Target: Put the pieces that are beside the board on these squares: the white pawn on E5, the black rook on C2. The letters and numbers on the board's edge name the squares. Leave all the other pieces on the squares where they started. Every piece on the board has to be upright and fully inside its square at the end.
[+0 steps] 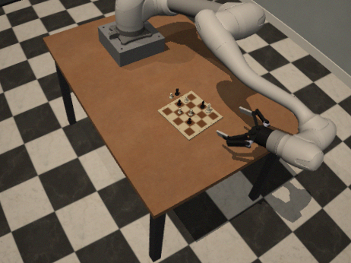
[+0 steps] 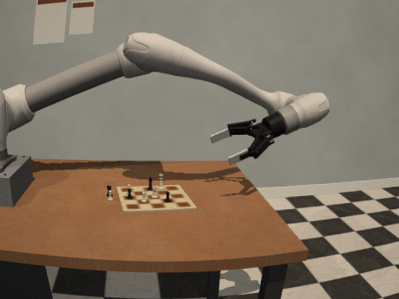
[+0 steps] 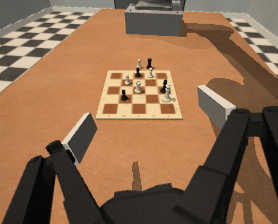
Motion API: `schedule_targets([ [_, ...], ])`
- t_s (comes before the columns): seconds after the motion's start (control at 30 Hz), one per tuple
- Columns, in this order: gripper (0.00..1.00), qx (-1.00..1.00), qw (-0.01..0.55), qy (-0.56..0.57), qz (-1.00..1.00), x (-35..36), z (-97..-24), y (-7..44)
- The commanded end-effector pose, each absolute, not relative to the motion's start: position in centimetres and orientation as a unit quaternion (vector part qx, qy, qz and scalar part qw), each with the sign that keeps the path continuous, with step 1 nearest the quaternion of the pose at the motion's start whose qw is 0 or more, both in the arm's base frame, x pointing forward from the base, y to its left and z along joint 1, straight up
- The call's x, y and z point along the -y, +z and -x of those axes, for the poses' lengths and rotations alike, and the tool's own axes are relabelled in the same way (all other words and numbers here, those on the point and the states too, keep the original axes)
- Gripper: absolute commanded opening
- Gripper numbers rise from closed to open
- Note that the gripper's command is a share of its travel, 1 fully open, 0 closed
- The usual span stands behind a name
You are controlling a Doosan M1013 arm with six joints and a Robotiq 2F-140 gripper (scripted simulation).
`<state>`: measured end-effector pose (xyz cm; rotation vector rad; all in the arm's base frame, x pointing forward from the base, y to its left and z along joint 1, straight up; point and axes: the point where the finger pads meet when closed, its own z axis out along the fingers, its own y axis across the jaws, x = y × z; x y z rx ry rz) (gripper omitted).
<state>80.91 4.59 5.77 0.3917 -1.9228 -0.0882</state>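
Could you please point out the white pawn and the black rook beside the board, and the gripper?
white pawn [image 1: 171, 95]: top view, its body.
black rook [image 1: 176, 92]: top view, its body.
gripper [image 2: 225, 148]: exterior view, midway between the open fingertips.

Tan-brown checked board [image 1: 167, 112], orange-brown table [image 1: 114, 96] — seemingly black-white floor [image 1: 49, 179]
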Motion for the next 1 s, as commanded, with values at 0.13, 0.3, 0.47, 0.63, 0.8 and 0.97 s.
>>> schedule_targets([
  [0.13, 1.00, 0.814, 0.555, -0.037, -0.166, -4.6, -80.9, 7.7],
  [0.3, 1.00, 0.815, 0.555, -0.037, -0.166, -4.6, -80.9, 7.7],
  [0.47, 1.00, 0.829, 0.534, -0.032, -0.161, -3.9, -80.2, 8.0],
  [0.63, 1.00, 0.872, 0.468, -0.018, -0.142, -2.2, -77.4, 8.7],
  [0.8, 1.00, 0.894, 0.428, -0.011, -0.128, -1.4, -75.5, 9.0],
  [0.97, 1.00, 0.929, 0.357, -0.003, -0.099, -0.2, -71.5, 9.3],
])
